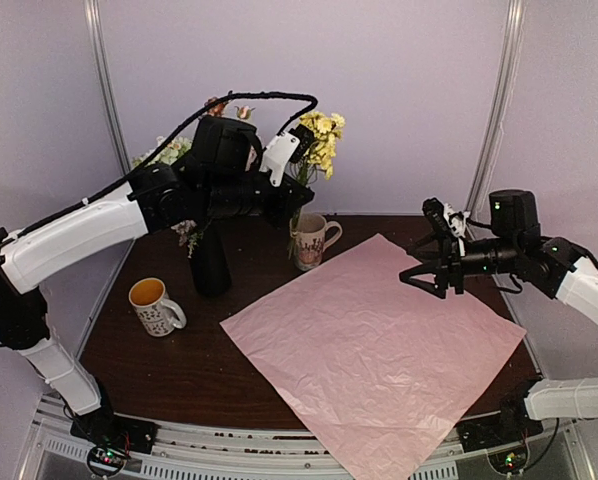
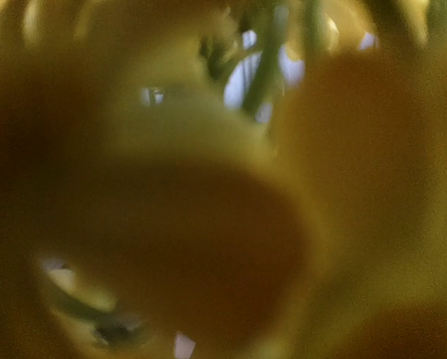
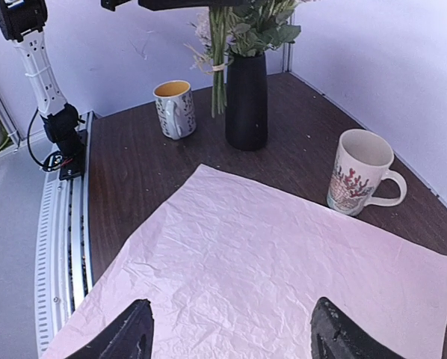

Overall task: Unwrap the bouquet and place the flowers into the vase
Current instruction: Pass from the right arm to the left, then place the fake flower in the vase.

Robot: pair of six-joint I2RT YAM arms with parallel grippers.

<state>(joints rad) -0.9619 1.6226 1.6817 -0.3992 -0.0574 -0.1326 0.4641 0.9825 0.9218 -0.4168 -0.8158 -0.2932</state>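
The left gripper point(image 1: 291, 198) is shut. It seems to be pinching the flowers point(image 1: 319, 138) by their stems, but its fingers are hard to see, and the left wrist view is only a yellow blur of petals pressed close. The yellow blooms stick up above the gripper. The green stems point(image 3: 220, 71) hang down from it in a bunch with a tan band around them. The stem ends are in the air to the right of the vase point(image 1: 211, 265), not inside it. Green leaves point(image 3: 264, 26) sit right above the vase's mouth.

The left arm point(image 1: 74, 235) reaches up and across, high over the vase, and its wrist bends out to the vase's right.

The right gripper point(image 3: 231, 333) is wide open and holds nothing. Its two black fingers point(image 3: 137, 333) hang high above the pink paper point(image 1: 379, 345) without touching it. The right arm point(image 1: 579, 280) comes in from the side, far to the right of the vase, and points back toward it.

The paper lies flat and crinkly on the table point(image 1: 159, 365), in front of the vase and to its right. The cream mug point(image 1: 312, 240) stands near the vase on its right. The orange mug point(image 1: 154, 305) stands near the vase on its left, a bit closer to the arms.
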